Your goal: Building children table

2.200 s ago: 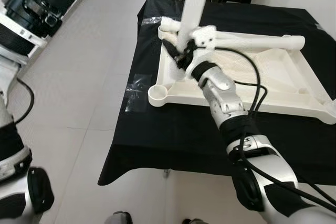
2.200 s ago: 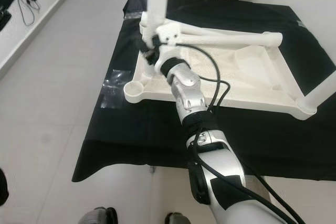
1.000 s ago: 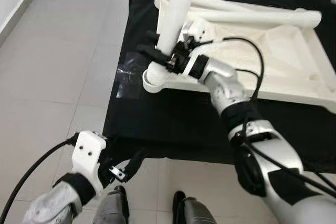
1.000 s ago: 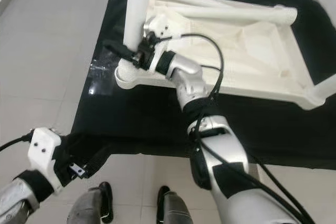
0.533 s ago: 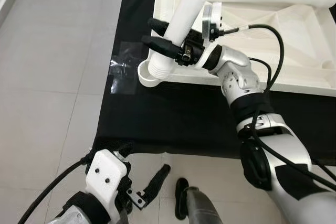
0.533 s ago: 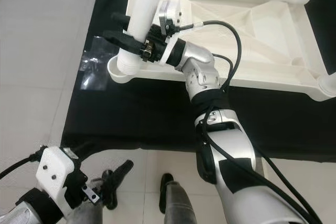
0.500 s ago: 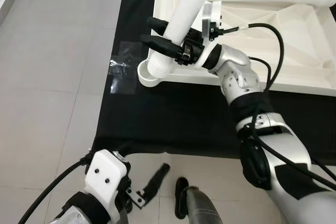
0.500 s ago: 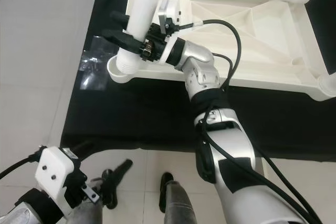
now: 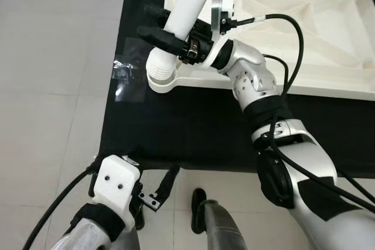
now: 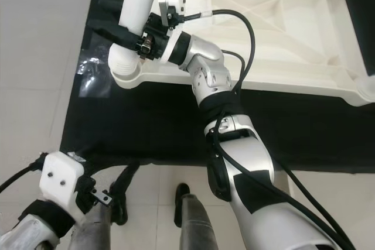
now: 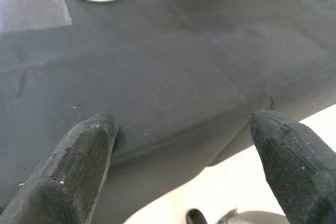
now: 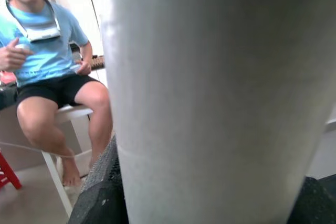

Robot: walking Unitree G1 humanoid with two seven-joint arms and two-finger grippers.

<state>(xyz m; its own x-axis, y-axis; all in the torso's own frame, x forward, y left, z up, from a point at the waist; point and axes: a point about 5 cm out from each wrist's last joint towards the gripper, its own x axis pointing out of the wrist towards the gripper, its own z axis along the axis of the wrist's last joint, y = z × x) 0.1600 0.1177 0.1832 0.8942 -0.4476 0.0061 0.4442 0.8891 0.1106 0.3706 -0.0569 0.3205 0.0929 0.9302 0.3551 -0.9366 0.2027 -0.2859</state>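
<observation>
right jaws [image 9: 170,30] clenched on white table leg [image 9: 188,1], its threaded end entering the corner socket [image 9: 161,80] beneath them; a tilted leg may cross-thread. left jaws [image 11: 178,145] released.

right gripper [image 9: 167,30] clamped, left gripper [image 11: 178,145] spread, low

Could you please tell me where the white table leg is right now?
In the left eye view the white table leg stands in the corner socket of the upturned tabletop, at the black cloth's left side, clamped by the right gripper.
</observation>
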